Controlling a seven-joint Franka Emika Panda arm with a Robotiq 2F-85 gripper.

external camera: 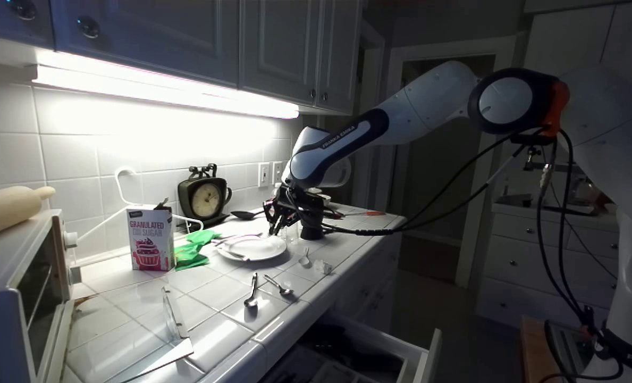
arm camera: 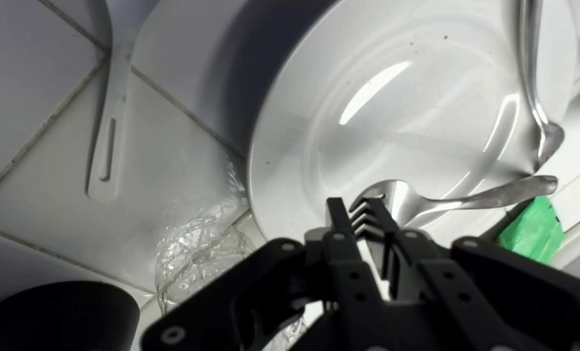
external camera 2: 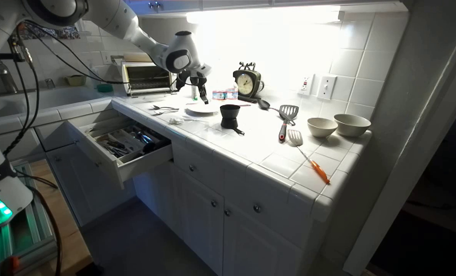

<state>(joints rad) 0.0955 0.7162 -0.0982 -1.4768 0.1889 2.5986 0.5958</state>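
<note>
My gripper [arm camera: 356, 204] points down over the left rim area of a white plate [arm camera: 282, 141]. Its fingers are a narrow gap apart. A silver fork [arm camera: 431, 205] is at the plate, its tines showing between the fingertips and its head passing behind one finger. I can't tell whether I have a grip on it; contact is unclear. Another silver utensil [arm camera: 530, 58] lies at the plate's far side. In both exterior views the gripper [external camera: 274, 226] [external camera 2: 204, 97] is low over the plate [external camera: 265, 250] [external camera 2: 201, 109]. Crumpled clear plastic [arm camera: 197, 258] and a black cup-like holder [arm camera: 60, 317] are beside it.
A white spoon [arm camera: 109, 146], green packets [external camera: 192, 252], a sugar box [external camera: 151, 239] and a clock [external camera: 207, 198] stand or lie around. Metal utensils [external camera: 251, 292] lie near the edge. An open drawer [external camera 2: 135, 172], spatulas [external camera 2: 289, 113] and bowls [external camera 2: 321, 128] are also there.
</note>
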